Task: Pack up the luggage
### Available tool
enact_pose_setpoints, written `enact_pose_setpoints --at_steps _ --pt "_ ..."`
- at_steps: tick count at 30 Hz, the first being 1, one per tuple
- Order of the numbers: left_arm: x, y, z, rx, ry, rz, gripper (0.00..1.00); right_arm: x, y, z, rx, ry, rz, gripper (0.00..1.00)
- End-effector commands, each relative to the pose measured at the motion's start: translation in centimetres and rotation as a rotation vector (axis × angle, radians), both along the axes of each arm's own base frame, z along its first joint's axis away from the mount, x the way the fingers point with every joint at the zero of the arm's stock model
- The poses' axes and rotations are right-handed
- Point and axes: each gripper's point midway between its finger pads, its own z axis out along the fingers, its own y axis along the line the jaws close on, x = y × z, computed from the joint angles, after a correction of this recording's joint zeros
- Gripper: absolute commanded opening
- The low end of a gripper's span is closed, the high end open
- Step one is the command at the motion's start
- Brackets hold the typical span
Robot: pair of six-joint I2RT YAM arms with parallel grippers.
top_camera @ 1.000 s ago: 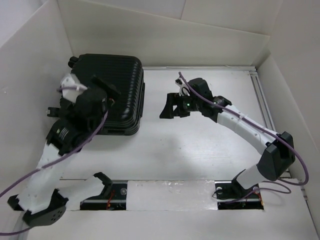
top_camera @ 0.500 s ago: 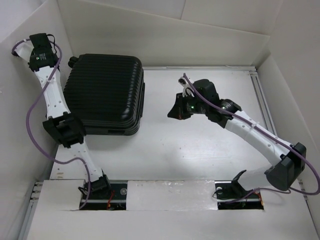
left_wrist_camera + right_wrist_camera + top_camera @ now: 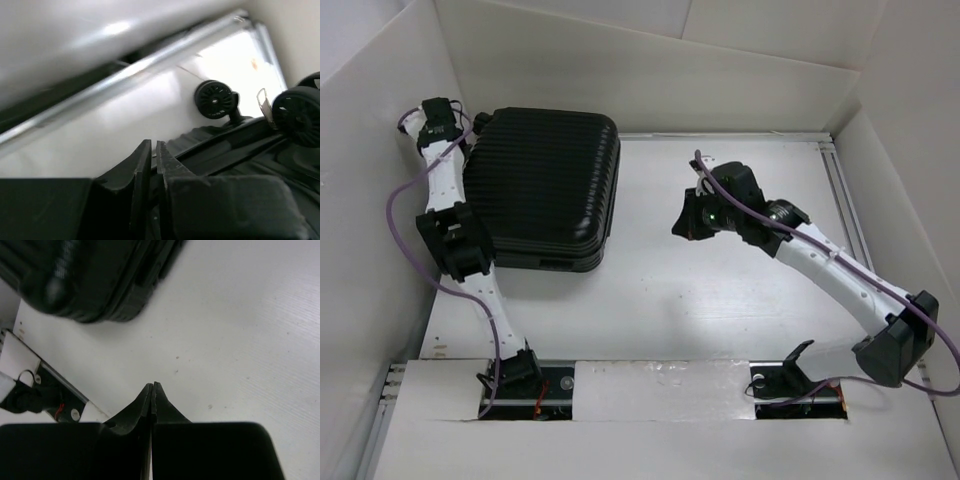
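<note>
Since half a second ago the left gripper (image 3: 152,145) has come down from the left wall to the luggage (image 3: 545,185) at its far-left corner, and the case has shifted slightly to the right. The right gripper (image 3: 151,385) has drifted a little toward the right edge. It hangs over the bare middle of the desk (image 3: 720,300), well apart from the case. Both pairs of fingers are together and hold nothing, with only a thin slit on the left. The left arm runs along the case's left side, hemmed in by the white wall (image 3: 620,70). A metal rail (image 3: 150,64) lines the far edge. The luggage lies flat and closed in the far-left part of the desk. It is black and ribbed, and two small wheels (image 3: 215,99) show at its end.
</note>
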Motion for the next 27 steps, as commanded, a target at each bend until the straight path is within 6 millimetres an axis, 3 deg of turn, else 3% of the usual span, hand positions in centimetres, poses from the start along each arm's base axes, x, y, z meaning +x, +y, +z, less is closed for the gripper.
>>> enact_pose_setpoints --at_steps 1,2,3,4,5,6,7,8,9,10,11,12,13,15,16,17,18,19,20,21,22,23,24,25,26,27 --pt "2.0 -17.5 0.1 -0.149 -0.016 -0.410 0.06 4.9 -1.1 2.2 0.017 -0.066 -0.143 0.02" --pt "1.4 -19.4 -0.7 -0.154 0.004 -0.444 0.06 6.3 -1.7 2.6 0.017 -0.073 -0.194 0.04" --pt "1.0 -21.5 -0.4 -0.152 -0.002 -0.483 0.06 7.8 -1.9 1.2 0.004 -0.037 -0.227 0.07" --pt "0.3 -25.3 1.2 -0.143 -0.039 -0.557 0.06 9.2 -2.4 1.0 0.023 -0.008 -0.279 0.10" --pt "-0.5 -26.9 1.2 -0.151 -0.041 -0.580 0.06 11.7 -4.6 0.9 0.028 0.002 -0.370 0.14" --pt "-2.6 -28.2 -1.6 -0.162 0.020 -0.604 0.06 13.2 -4.8 1.8 0.067 -0.006 -0.384 0.15" --pt "-4.1 -30.5 0.0 -0.166 -0.019 -0.645 0.06 15.1 -5.1 0.5 0.076 0.023 -0.401 0.18" --pt "-4.6 -32.0 0.3 -0.178 -0.060 -0.676 0.05 17.2 -6.8 0.6 0.096 0.015 -0.438 0.21" --pt "-6.7 -32.7 -2.1 -0.185 -0.011 -0.695 0.05 18.9 -7.3 2.3 0.127 -0.012 -0.458 0.25" --pt "-7.8 -33.5 -2.2 -0.193 -0.003 -0.707 0.05 20.9 -7.8 1.0 0.117 0.004 -0.482 0.32" --pt "-8.5 -35.4 -0.5 -0.187 -0.061 -0.757 0.05 22.0 -8.9 1.2 0.107 0.004 -0.515 0.36" --pt "-9.2 -36.7 -0.3 -0.180 -0.076 -0.833 0.05 23.8 -10.8 1.6 0.110 -0.015 -0.563 0.39" --pt "-10.1 -38.0 -0.4 -0.182 -0.075 -0.881 0.05 25.3 -11.5 3.7 0.137 -0.063 -0.579 0.44" --pt "-11.8 -42.0 0.5 -0.161 -0.083 -1.000 0.06 27.7 -13.8 1.9 0.109 -0.032 -0.609 0.47" --pt "-11.9 -43.6 2.1 -0.132 -0.117 -1.063 0.08 28.7 -15.0 2.9 0.107 -0.055 -0.644 0.47" --pt "-12.0 -44.5 3.8 -0.067 -0.153 -1.119 0.11 29.2 -15.8 1.1 0.087 -0.018 -0.661 0.47" --pt "-13.0 -46.1 5.3 -0.020 -0.166 -1.169 0.14 29.6 -16.3 1.5 0.107 -0.033 -0.658 0.47" --pt "-12.1 -45.0 7.0 0.042 -0.184 -1.120 0.20 29.9 -17.4 0.4 0.106 -0.012 -0.669 0.48" --pt "-11.3 -45.0 11.1 0.060 -0.263 -1.095 0.27 29.8 -17.9 -0.2 0.101 -0.001 -0.679 0.48" --pt "-10.6 -43.0 13.6 0.053 -0.303 -1.020 0.45 30.0 -17.9 -1.9 0.087 0.030 -0.681 0.48" --pt "-11.1 -41.0 14.8 0.041 -0.282 -0.965 0.48 30.7 -18.2 -2.1 0.105 0.021 -0.674 0.48" --pt "-11.5 -39.7 17.0 0.025 -0.315 -0.926 0.48 31.7 -18.2 -0.4 0.140 -0.012 -0.653 0.48" --pt "-13.4 -38.4 19.4 0.019 -0.364 -0.908 0.46 33.0 -17.7 -3.1 0.130 0.033 -0.628 0.48" --pt "-15.2 -38.3 19.8 0.016 -0.366 -0.937 0.31 33.0 -17.8 -4.4 0.098 0.087 -0.586 0.46" --pt "-17.0 -38.5 19.6 0.001 -0.360 -0.953 0.24 33.4 -16.8 -4.4 0.119 0.109 -0.521 0.45" --pt "-19.3 -38.7 16.3 -0.027 -0.281 -0.988 0.19 34.6 -16.3 0.3 0.160 -0.001 -0.483 0.43"
